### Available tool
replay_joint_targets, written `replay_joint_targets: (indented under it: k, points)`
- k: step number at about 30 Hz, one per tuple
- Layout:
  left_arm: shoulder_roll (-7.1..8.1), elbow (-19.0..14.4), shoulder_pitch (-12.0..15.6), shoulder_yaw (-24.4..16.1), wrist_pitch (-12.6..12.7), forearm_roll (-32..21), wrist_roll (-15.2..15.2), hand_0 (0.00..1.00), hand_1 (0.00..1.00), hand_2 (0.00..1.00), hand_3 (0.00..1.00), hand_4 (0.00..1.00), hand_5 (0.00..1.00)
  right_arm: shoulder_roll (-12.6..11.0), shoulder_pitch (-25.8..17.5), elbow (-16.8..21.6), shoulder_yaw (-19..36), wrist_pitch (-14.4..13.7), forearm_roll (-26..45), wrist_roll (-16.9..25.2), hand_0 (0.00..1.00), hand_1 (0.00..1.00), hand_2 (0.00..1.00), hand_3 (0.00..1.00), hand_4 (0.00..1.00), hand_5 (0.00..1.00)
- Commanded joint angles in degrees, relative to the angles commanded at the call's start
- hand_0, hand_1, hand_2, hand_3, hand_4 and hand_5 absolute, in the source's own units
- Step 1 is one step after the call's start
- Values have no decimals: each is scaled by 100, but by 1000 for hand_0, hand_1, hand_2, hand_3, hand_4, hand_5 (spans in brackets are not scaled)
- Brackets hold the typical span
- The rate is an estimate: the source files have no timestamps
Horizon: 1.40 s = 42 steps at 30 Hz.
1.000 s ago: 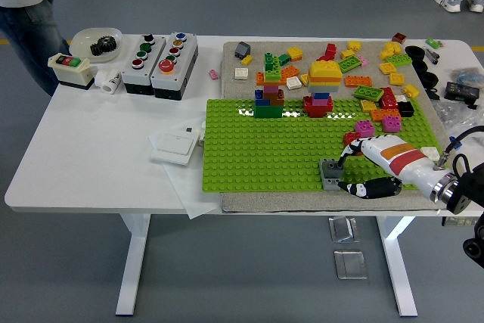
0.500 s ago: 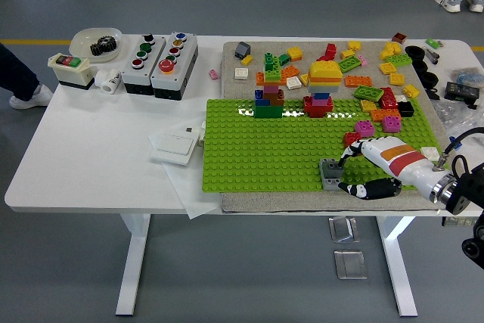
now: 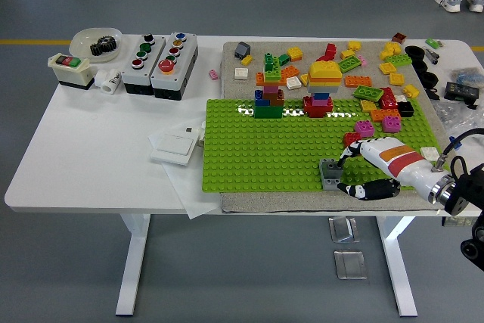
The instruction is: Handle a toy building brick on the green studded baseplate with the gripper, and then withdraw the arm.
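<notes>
- Barely shifting over the last second: right hand staying low at the near right edge of the green studded baseplate, person gone from far left.
- Fingers bracketing the grey brick, thumb near, fingers far; true clamp impossible to tell.
- Suggesting seating or release underway, withdrawal pending.
- Sitting squat, nearly square, studs pointing up; no clear long axis.
</notes>
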Motion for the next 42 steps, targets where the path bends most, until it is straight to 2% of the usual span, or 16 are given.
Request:
replay_joint_targets:
  k: [29, 37, 39, 42]
  points:
    - [-6, 0, -2, -19, -4, 6, 13, 780, 707, 605, 541, 533, 555, -60, 5, 200, 248, -47, 67, 29, 662, 669, 722, 595, 785, 445]
    - [-2, 0, 17, 38, -12, -48, -1, 780, 707, 605, 541, 533, 556, -12, -68, 65, 579, -220, 503, 145, 663, 665, 720, 594, 785, 445]
    - [-1, 0, 21, 47, -13, -55, -3, 780, 707, 605, 541, 533, 554, 3, -88, 11, 669, -268, 709, 174, 698, 679, 729, 600, 787, 441]
    - [2, 0, 26, 75, -16, -71, -9, 780, 707, 605, 541, 533, 554, 41, -140, -119, 914, -397, 1420, 234, 698, 679, 729, 600, 787, 441]
